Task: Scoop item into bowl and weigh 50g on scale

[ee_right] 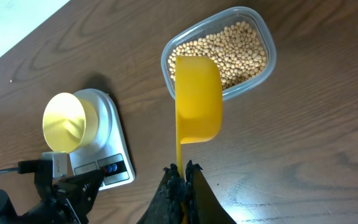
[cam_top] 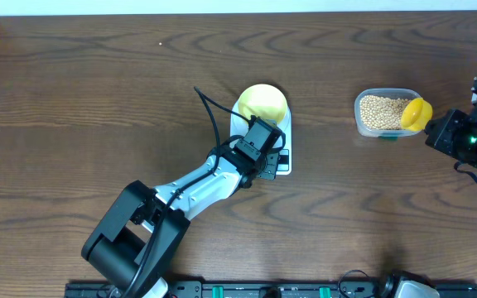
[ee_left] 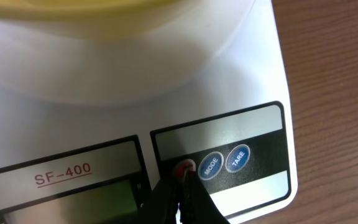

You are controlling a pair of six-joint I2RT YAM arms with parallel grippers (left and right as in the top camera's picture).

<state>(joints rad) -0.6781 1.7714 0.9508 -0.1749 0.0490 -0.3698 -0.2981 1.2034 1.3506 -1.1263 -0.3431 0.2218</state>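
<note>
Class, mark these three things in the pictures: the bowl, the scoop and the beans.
bowl [cam_top: 262, 102], overhead view, bare inside surface.
scoop [ee_right: 197, 93], right wrist view, middle of its cup.
beans [ee_right: 232, 50], right wrist view, middle of the pile.

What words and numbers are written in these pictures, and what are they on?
"SF-400": red, on the scale, above its display.
"MODE": on the left blue button.
"TARE": on the right blue button.
The red button and display: nothing readable.
Other views: the scale's print is too small to read.
The scoop, bowl and tub: no writing.
</note>
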